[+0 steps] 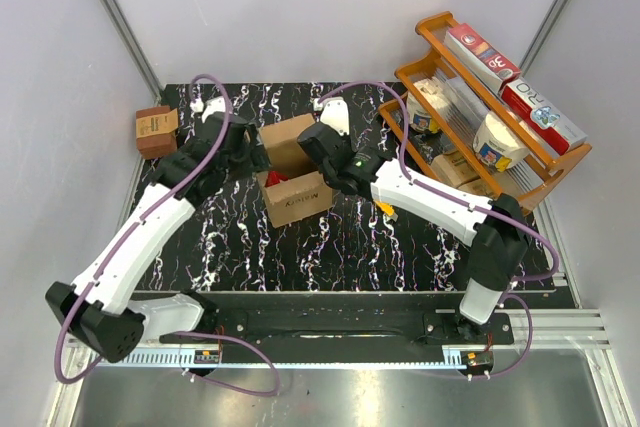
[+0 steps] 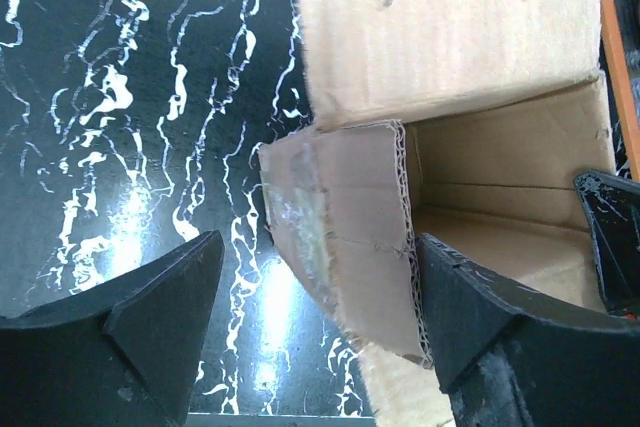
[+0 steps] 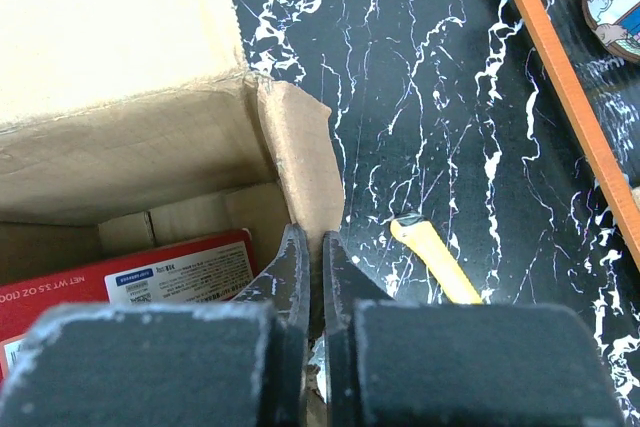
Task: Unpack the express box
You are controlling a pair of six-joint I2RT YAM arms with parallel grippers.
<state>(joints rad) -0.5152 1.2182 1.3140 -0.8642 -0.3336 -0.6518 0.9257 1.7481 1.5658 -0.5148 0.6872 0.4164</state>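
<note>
The express box (image 1: 297, 179) is pictured at mid-table with its flaps raised and a red packet (image 3: 130, 282) lying inside. Its left flap (image 2: 335, 187) is straddled by the left gripper (image 2: 320, 247), whose fingers are spread wide, one outside the box and one inside. The right gripper (image 3: 308, 247) is closed, its tips at the right flap (image 3: 300, 147). Cardboard appears to be pinched there. The left arm is judged best placed to close on its flap.

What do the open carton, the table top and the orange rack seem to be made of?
The express box: corrugated cardboard, matte brown; fluting shows along the cut flap edge. The table top: glossy black with white veins, marble-like, perhaps only a printed film; it mirrors the light. The rack: probably varnished wood, orange with slight sheen; plastic is possible.
</note>
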